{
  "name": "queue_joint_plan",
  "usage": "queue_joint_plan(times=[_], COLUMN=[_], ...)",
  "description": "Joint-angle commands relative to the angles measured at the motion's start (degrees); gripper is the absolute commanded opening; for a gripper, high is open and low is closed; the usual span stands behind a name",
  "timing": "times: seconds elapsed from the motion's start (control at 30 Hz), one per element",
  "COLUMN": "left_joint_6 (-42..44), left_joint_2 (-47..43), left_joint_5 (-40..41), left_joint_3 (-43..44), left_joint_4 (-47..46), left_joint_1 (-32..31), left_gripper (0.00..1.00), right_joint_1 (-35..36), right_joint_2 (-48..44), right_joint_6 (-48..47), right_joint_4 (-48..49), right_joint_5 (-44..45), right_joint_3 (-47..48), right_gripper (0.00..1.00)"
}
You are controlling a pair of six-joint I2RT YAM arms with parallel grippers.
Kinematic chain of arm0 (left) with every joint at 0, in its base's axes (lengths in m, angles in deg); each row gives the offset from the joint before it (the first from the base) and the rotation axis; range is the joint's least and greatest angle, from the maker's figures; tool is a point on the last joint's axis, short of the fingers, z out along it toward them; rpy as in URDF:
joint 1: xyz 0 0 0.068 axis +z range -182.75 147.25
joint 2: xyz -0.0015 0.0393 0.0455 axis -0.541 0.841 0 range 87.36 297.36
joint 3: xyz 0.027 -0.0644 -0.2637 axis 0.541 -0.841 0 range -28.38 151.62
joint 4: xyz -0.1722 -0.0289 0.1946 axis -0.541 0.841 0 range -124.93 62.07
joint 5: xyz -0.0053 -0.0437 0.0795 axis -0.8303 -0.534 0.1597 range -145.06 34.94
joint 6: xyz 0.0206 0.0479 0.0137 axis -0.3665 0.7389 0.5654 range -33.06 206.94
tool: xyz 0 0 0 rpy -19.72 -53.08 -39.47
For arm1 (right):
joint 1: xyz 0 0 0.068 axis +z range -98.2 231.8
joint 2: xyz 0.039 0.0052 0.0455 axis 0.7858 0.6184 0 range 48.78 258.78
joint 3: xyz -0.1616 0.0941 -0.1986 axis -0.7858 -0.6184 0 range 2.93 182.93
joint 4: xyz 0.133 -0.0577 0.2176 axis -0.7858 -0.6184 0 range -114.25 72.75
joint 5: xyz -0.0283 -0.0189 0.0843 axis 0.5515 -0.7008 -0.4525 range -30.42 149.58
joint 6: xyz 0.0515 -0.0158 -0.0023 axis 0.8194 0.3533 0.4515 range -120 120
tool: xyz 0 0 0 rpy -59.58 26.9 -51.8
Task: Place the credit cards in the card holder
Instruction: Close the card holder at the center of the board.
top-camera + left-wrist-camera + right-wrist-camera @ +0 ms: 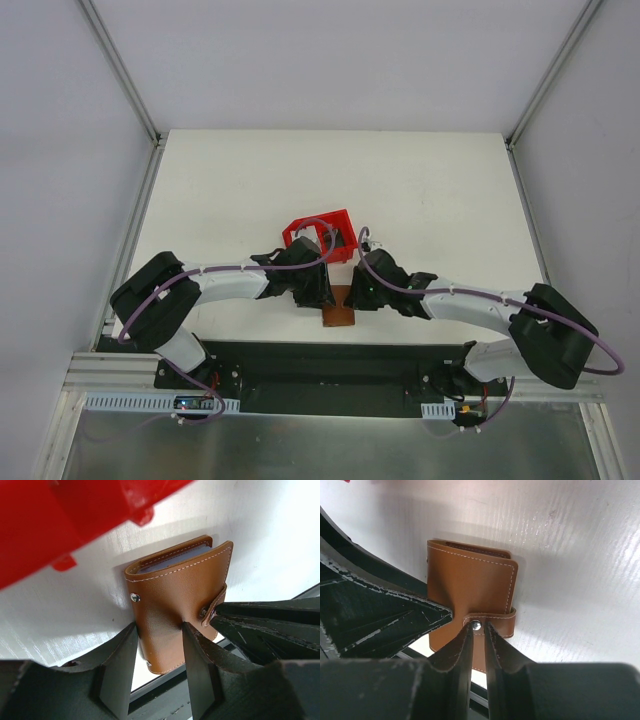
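The card holder lies closed on the white table, close to its near edge, where the black base strip begins. In the wrist views its near end seems to reach that edge. The red bin stands just beyond it and slightly to the left. The two wrists close in on the holder from left and right, so the tight sides are near, left and right. Past the bin the tabletop runs on wide to the far rail and out to both sides. The holder is nearly square, its slightly longer axis running away from the arms. Its fold is on the left, and the end facing the bin shows the pale blue-grey edges of the clear plastic sleeves between the covers. A strap wraps round its right edge onto the top face. The right gripper has its jaws almost together, its fingertips over the strap's end at the snap. The left gripper stands partly open over the holder's near end, one finger at the fold, the other on the face; whether it clamps is unclear.
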Motion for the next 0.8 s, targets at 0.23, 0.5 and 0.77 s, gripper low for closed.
queue_joint_plan(times=[0.23,0.5,0.77], left_joint_6=[0.7,0.7,0.7], left_joint_2=[0.9,0.8,1.0], left_joint_5=[3.1,3.0,2.9], left_joint_3=[-1.1,-1.2,-1.2], left_joint_4=[3.3,3.2,3.2], left_joint_1=[-0.4,-0.4,-0.3], left_gripper=[0.41,0.41,0.4], right_joint_1=[-0.1,-0.1,1.4], right_joint_2=[2.0,4.7,8.8], right_joint_6=[-0.1,-0.8,-2.3], right_joint_4=[3.7,-1.8,-11.2], right_joint_5=[-3.0,-2.3,1.6], right_joint_3=[0.9,3.3,8.9], right_gripper=[0.16,0.12,0.12])
